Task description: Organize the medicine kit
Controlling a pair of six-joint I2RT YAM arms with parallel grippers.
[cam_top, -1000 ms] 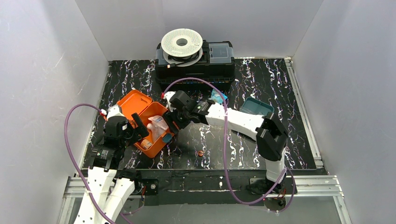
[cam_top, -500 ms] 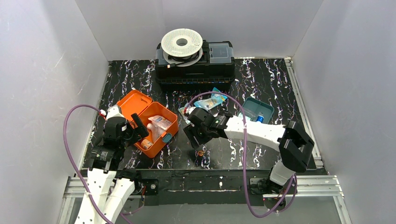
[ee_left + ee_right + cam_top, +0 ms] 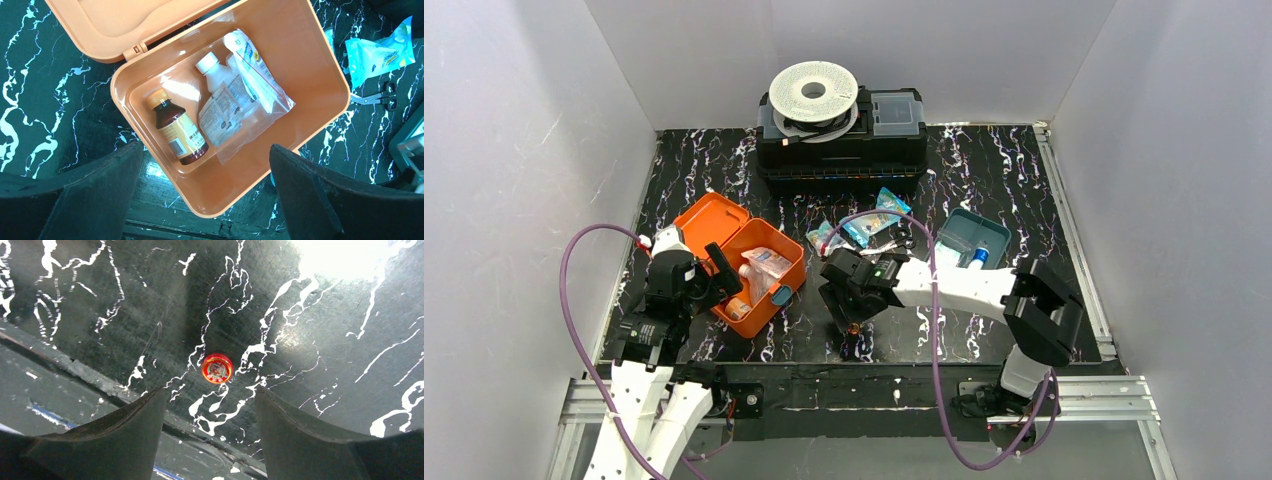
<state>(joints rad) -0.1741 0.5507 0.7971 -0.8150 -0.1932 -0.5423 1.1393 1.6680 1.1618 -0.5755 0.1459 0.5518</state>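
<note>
The medicine kit (image 3: 776, 268) lies open at the left, an orange box with its lid (image 3: 712, 217) thrown back. In the left wrist view the medicine kit (image 3: 300, 60) holds a brown bottle (image 3: 177, 132), a white bottle (image 3: 214, 70) and a clear zip bag (image 3: 252, 102). My left gripper (image 3: 205, 200) hangs open above the box's near corner, touching nothing. My right gripper (image 3: 210, 425) is open low over the table, just short of a small round red tin (image 3: 217, 368), which is also visible from above as the red tin (image 3: 854, 327). The teal inner tray (image 3: 984, 225) sits apart at the right.
Blue-and-white packets (image 3: 869, 222) and small scissors (image 3: 896, 241) lie between the kit and the tray. A black toolbox (image 3: 842, 150) with a white spool (image 3: 814, 92) stands at the back. The table's front edge (image 3: 90, 372) runs just in front of the tin.
My right arm has swung away from the kit, to the right and toward the front edge, and now hangs lower over the red tin. The left arm has not moved.
</note>
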